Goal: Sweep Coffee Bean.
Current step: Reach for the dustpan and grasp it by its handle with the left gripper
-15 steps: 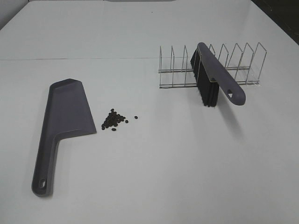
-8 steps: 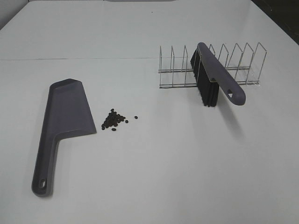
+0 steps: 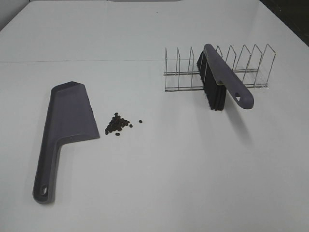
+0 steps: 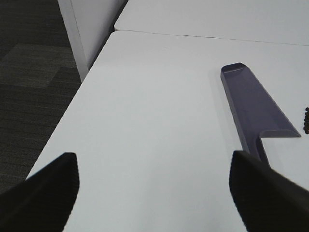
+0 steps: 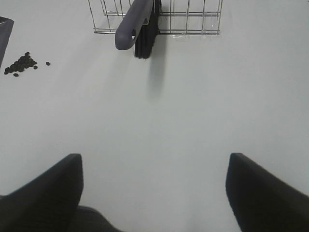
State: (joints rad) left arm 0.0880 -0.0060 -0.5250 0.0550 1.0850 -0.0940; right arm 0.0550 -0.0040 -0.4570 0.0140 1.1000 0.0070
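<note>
The coffee bean [image 3: 117, 125] cluster lies on the desk [image 3: 169, 169] just beside the dustpan [image 3: 67, 116]'s wide edge. The brush [image 3: 222, 82] sits well apart from the dustpan. The left hand [image 4: 153, 157] and right hand [image 5: 154, 157] both gape wide, empty.

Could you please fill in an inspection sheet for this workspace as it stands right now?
Surface: white table, flat, with a thin seam across its far part.
Job's things: small cluster of dark brown coffee beans just beside the flat grey-purple plastic dustpan, one bean lying slightly apart; grey-purple hand brush with black bristles propped in the silver wire rack.
Clutter: nothing seen.
Grippers: left gripper and right gripper both open, holding nothing.
Cables: nothing seen.
Surroundings: dark carpeted floor beside the table.
</note>
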